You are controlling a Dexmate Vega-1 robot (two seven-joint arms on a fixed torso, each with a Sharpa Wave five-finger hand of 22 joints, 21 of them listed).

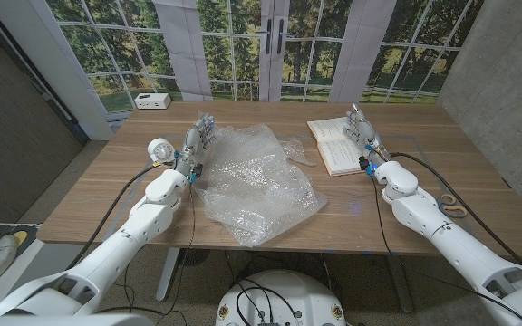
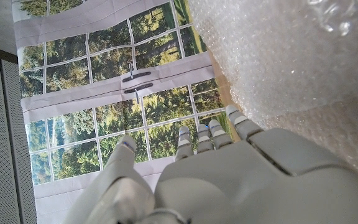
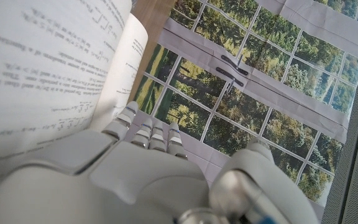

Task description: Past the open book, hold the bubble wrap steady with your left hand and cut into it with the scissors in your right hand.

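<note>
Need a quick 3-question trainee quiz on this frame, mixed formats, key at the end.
1. True or false: the right hand holds the scissors.
2. Multiple choice: what lies beside the left hand toward the table's middle? A) the open book B) the bubble wrap C) the small round white clock
3. Fill in: the scissors lie on the table near the robot's ____ forearm.

Key:
1. False. The scissors lie on the table, apart from that hand, which is at the open book's edge with fingers extended.
2. B. The left hand stands at the wrap's edge, fingers extended; whether it touches cannot be told.
3. Right.
</note>
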